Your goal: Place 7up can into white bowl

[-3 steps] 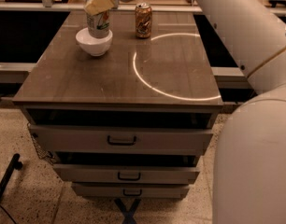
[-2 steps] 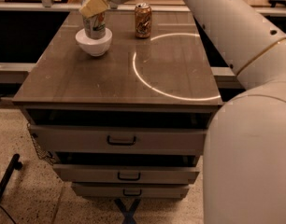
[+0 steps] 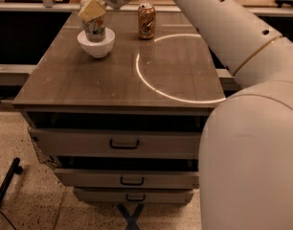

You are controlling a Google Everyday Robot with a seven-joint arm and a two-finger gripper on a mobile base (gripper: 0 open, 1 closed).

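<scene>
Look to ten o'clock on the table (image 3: pixel 79 85): the 7up can (image 3: pixel 95 30) hangs slightly tilted over the white bowl (image 3: pixel 99 47), its base just above the hollow. Your gripper (image 3: pixel 91 11) sits right at the can's top, tan pads against the rim area; it is clamped on the can.

The can is a thin metal cylinder, likely light, smooth and slick, and easy to dent, so take it across the upper side wall, not the lid. The bowl is glossy and hard, round, on a narrow foot; I'd judge it could tip or skid if the can is nudged sideways.

At the bowl's two o'clock, well apart, stands an orange-brown can (image 3: pixel 146 20). The top is glossy brown with a bright ring of light (image 3: pixel 138 71) toward three o'clock.
</scene>
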